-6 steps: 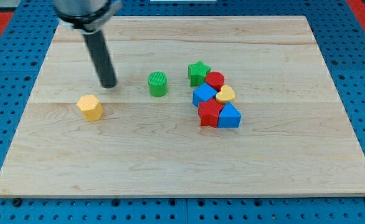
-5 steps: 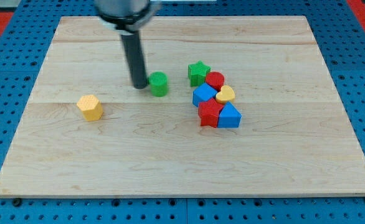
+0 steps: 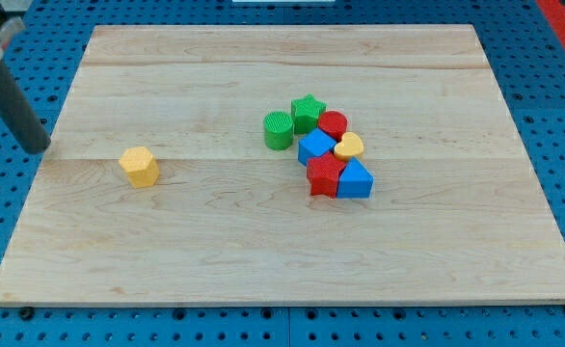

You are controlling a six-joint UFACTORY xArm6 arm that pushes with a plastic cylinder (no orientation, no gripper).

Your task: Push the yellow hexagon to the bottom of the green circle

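Observation:
The yellow hexagon (image 3: 140,166) lies on the left part of the wooden board (image 3: 215,241). The green circle (image 3: 279,129) stands near the middle, touching the green star (image 3: 309,113). My tip (image 3: 38,147) is at the board's left edge, well to the left of the yellow hexagon and a little above it in the view, touching no block.
A tight cluster sits right of the green circle: a red round block (image 3: 333,123), a blue block (image 3: 315,146), a yellow heart (image 3: 349,146), a red block (image 3: 323,176) and a blue block (image 3: 354,179). Blue pegboard surrounds the board.
The green circle has slid to the right and now sits against the green star. My tip has swung from beside the circle far to the left edge. The yellow hexagon has not moved.

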